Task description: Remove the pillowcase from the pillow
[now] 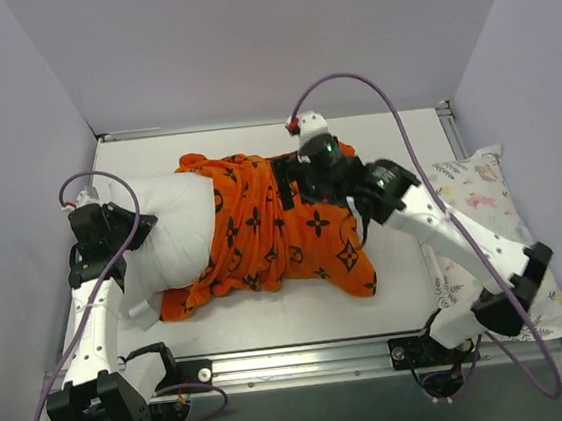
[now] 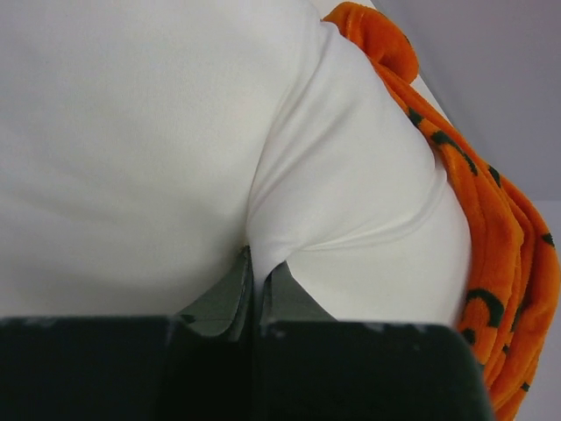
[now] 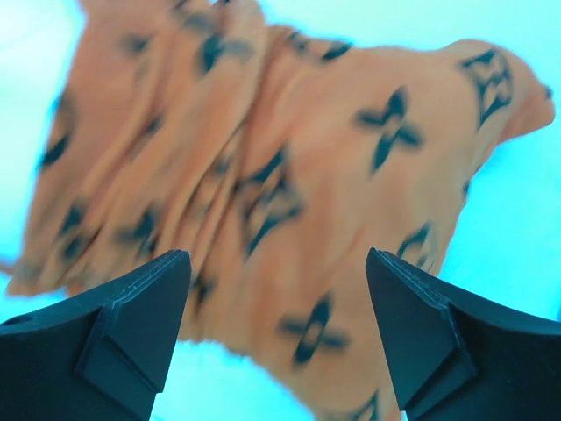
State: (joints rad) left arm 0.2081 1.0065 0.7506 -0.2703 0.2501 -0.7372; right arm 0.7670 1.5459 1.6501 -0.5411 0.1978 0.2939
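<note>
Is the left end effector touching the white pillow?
Touching. The left wrist view shows the left end effector shut on a fold of the pillow.

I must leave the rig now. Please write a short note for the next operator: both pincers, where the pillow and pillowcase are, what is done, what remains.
Left pincer: shut on the bare left end of the pillow.
Right pincer: open, above the pillowcase, holding nothing.
Pillowcase: bunched over the pillow's right part.
Done: left part of the pillow uncovered.
Remaining: regrip the pillowcase, probably pull it off rightward.
</note>
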